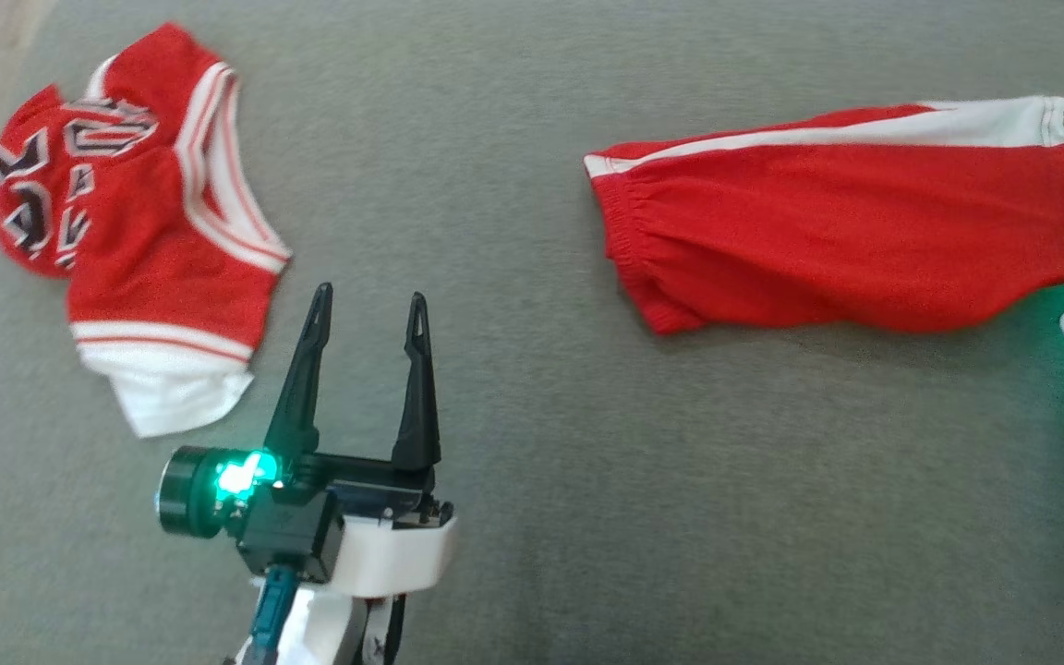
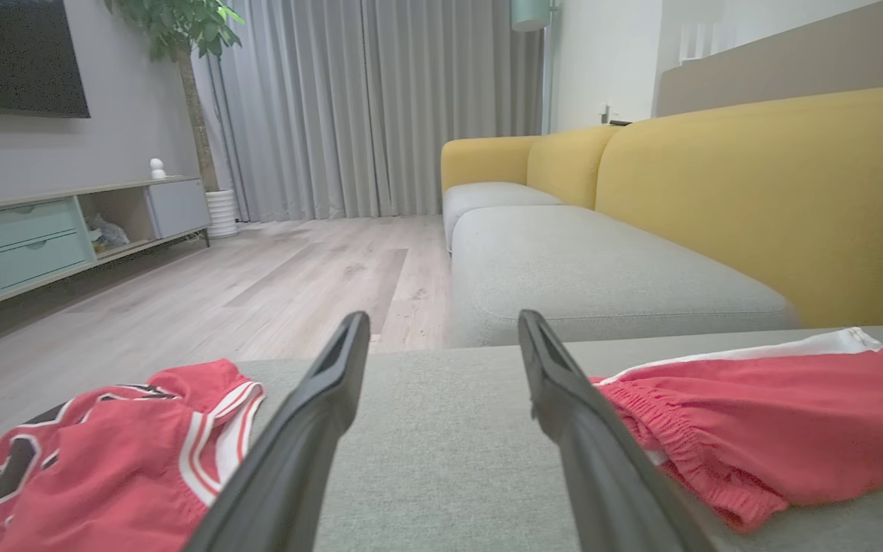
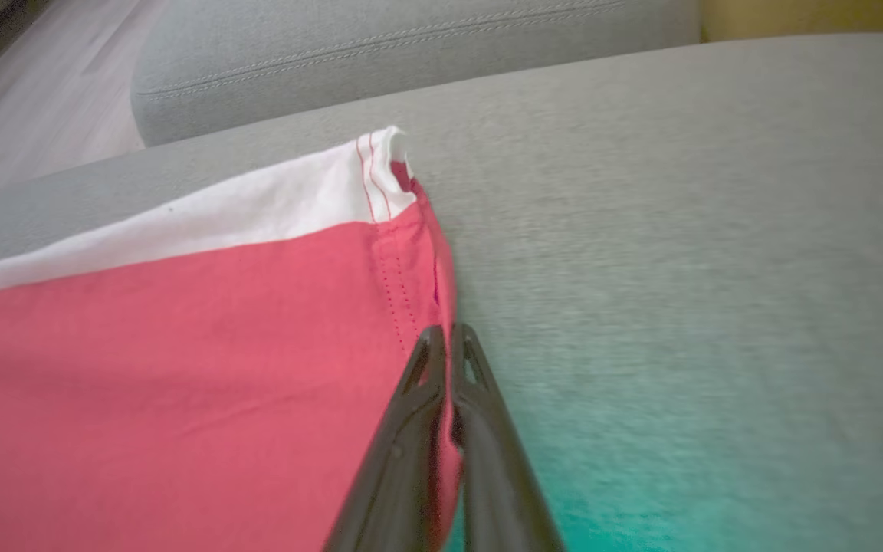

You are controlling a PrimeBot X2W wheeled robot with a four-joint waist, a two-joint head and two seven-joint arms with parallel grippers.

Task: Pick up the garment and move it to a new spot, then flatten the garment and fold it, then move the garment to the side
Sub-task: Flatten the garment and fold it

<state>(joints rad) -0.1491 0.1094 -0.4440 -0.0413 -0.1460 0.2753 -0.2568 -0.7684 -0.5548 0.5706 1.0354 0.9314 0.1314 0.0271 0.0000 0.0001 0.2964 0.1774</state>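
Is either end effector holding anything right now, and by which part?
The right end effector is shut on the red shorts, pinching the leg hem. The left end effector is open, holding nothing.

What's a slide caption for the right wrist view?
Close-up: right gripper shut on the hem of the red shorts, which lie on the grey cushion.

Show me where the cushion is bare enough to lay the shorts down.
Bare cushion lies between jersey and shorts, and in front of the shorts. Crowded: far left, with jersey and left gripper; far right, where right gripper pinches the shorts' hem.
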